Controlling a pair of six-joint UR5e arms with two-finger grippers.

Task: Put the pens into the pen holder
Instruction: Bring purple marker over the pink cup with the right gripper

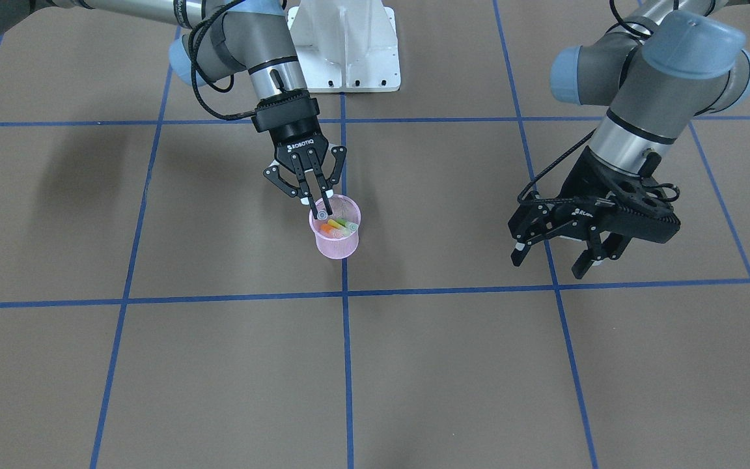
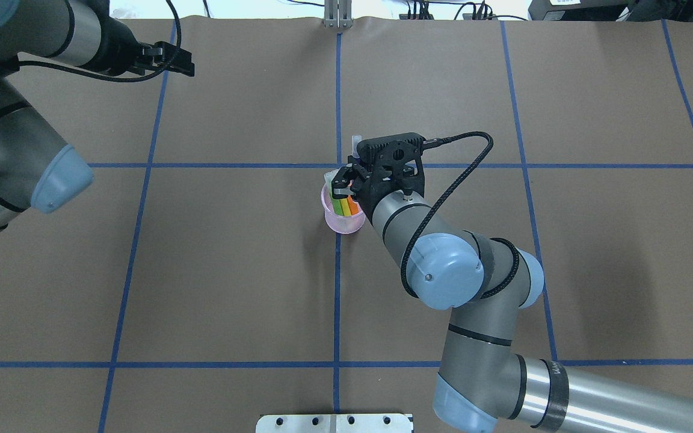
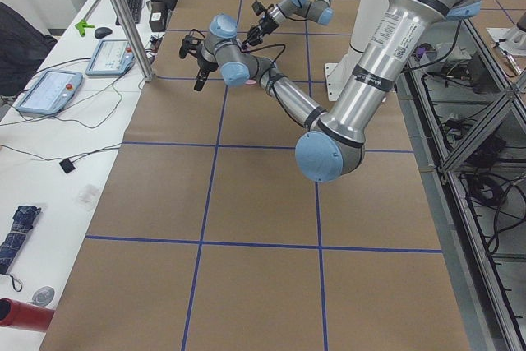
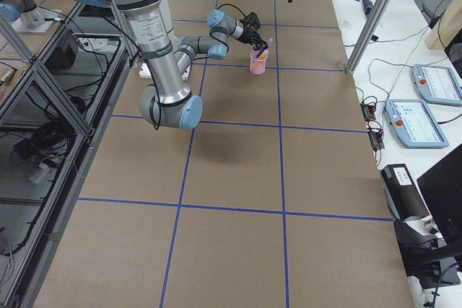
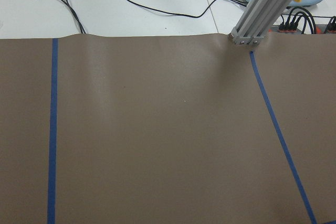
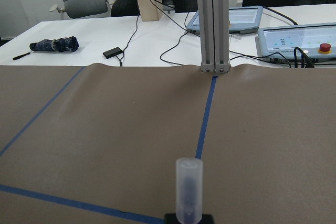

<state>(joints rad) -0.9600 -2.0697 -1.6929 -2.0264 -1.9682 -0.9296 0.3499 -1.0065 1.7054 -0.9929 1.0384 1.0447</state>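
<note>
The pen holder, one pink mesh cup, stands upright mid-tabletop; it looks light and easily tipped. Three pens lean inside: orange, green, yellow. The right tool is clamped on a fourth pen, purplish under its pale cap, at the holder's mouth. These pens look light, stiff and slick, best gripped on the barrel. Far left, the left tool hangs with fingers apart, empty.

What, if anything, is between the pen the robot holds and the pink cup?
Nothing visible. The right gripper holds the pen at the open mouth of the pen holder; the other pens inside lean aside.
</note>
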